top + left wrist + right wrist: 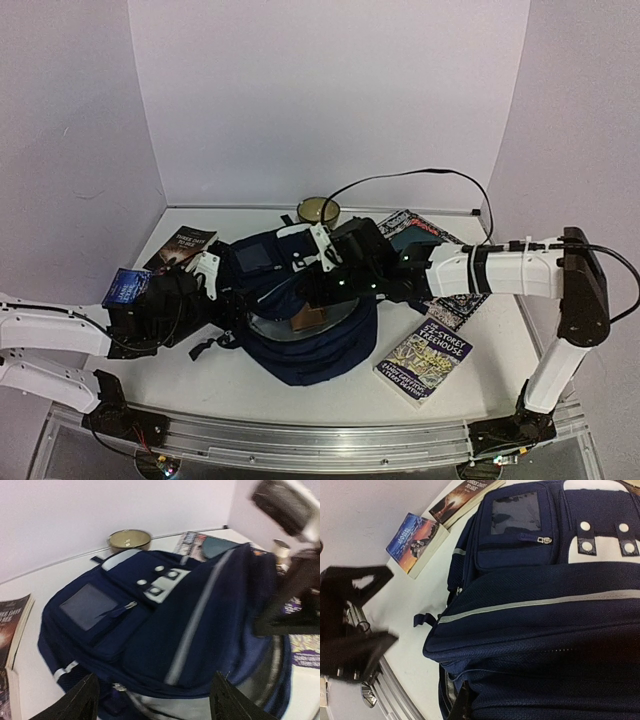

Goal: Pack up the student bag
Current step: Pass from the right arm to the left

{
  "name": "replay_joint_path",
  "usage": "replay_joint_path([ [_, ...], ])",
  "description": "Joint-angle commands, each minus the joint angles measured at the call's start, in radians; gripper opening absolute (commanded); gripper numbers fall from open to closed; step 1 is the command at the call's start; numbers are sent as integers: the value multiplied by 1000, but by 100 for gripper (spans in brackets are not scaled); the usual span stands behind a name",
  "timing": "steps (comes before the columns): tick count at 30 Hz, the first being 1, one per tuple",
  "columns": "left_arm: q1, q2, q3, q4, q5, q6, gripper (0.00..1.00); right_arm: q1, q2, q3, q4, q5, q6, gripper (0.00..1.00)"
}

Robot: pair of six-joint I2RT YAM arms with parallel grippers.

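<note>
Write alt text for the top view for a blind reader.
A navy backpack lies open mid-table between two robot arms: the right hand shut over it, the left hand open beside it. Books lie around it; a bowl sits behind.

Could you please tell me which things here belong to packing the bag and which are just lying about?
Job: bag; likely for packing: Treehouse book, dark book, blue book, magazine.
Lying about, probably: bowl, cable.
</note>
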Motion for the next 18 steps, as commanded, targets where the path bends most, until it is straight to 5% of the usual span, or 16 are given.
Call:
replay_joint_path([
  [1, 139, 44, 48, -103, 21, -206, 76, -11, -83, -74, 2, -17, -9, 0],
  [18, 457, 358, 185, -66, 341, -495, 61, -14, -73, -166, 8, 51, -124, 0],
])
